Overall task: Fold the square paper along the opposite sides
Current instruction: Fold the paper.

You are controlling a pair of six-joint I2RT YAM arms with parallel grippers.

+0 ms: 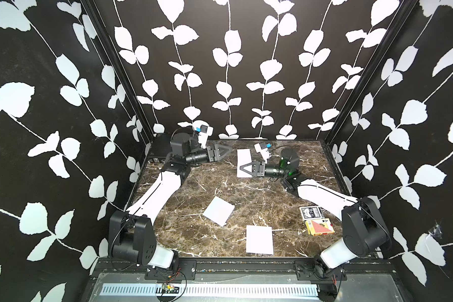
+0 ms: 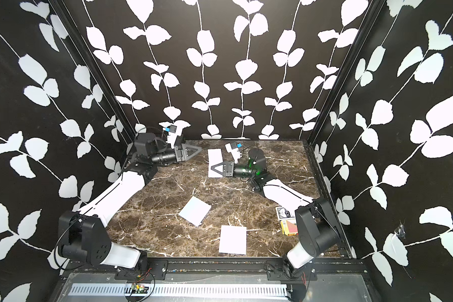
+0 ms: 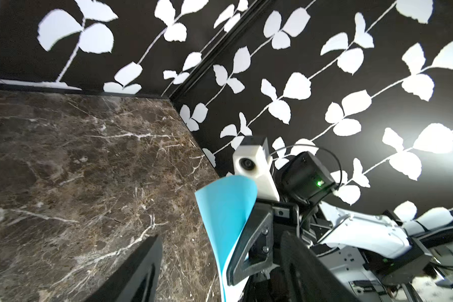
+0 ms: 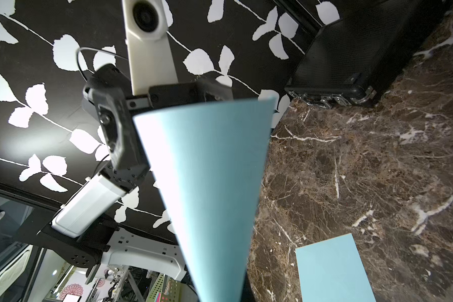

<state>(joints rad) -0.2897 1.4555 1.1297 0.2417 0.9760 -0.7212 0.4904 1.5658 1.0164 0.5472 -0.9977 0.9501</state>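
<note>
My right hand point(image 1: 241, 168) is clamped on the paper point(image 1: 243, 156) at the far middle of the tabletop point(image 1: 246, 193). In the right wrist view the sheet curls up and away from my fingers. My left hand point(image 1: 229, 149) sits just beside the paper's edge, jaws apart, holding nothing.

I judge the fold is only half made, and I cannot tell whether the opposite edges meet. To do it well I would lower the paper flat and square the two edges before pressing. My left hand would pin the loose side while the right runs the crease. The paper is thin and springy, so a loose pinch may let it skew.

The marble-patterned tabletop looks slick. Spare sheets point(image 1: 219, 210) lie nearer me, card boxes point(image 1: 319, 227) on the right and a black case point(image 1: 160, 146) in the far left corner. Leaf-printed walls point(image 1: 220, 65) close in on three sides.
</note>
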